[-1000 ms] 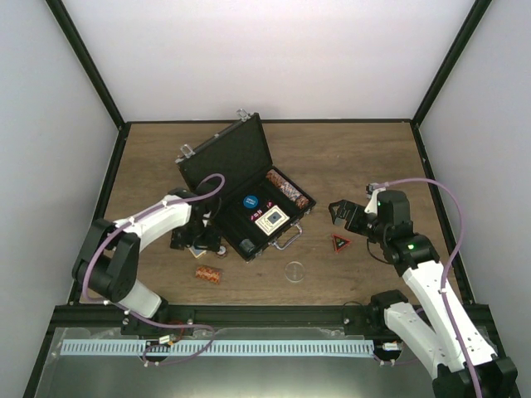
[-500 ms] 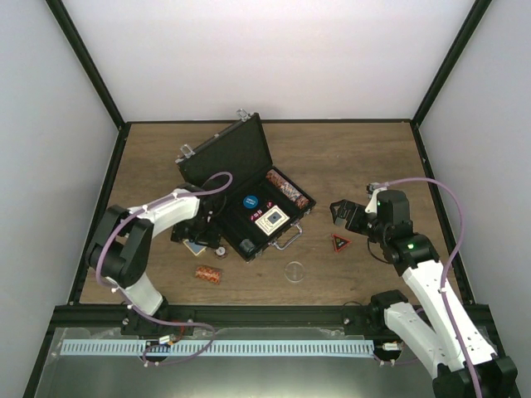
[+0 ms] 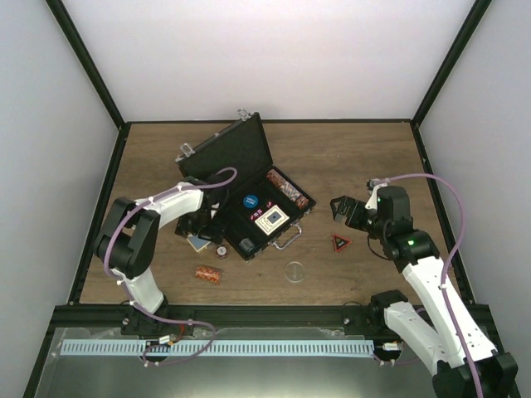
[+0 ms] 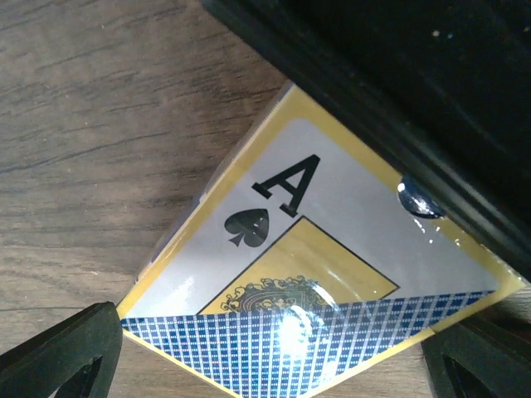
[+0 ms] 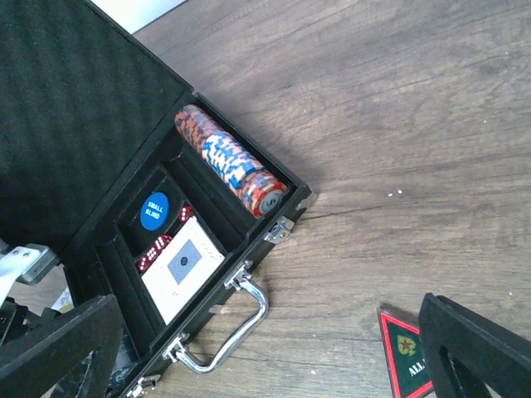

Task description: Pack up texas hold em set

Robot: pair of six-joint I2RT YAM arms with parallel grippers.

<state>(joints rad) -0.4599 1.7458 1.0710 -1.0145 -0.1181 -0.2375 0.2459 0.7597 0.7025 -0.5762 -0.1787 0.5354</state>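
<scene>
The black case (image 3: 222,157) lies open mid-table, also in the right wrist view (image 5: 75,108). It holds a brown-red chip stack (image 5: 232,162), a blue disc (image 5: 154,209), red dice and a card deck (image 5: 182,265). My left gripper (image 3: 197,237) is at the case's left side, open around a second card deck (image 4: 315,290) with an ace of spades face, low against the case's wall. My right gripper (image 3: 342,209) is open and empty, high over and just behind the red-black triangle (image 3: 339,243), which lies on the table.
A loose brown-red chip stack (image 3: 208,274) lies on the table in front of the case. A clear round disc (image 3: 294,270) lies near the silver handle (image 5: 241,323). Black frame posts and white walls ring the wooden table (image 3: 365,157).
My left gripper has shifted a little back and right along the case's left side, and the card deck now shows under it. The right arm has barely moved.
</scene>
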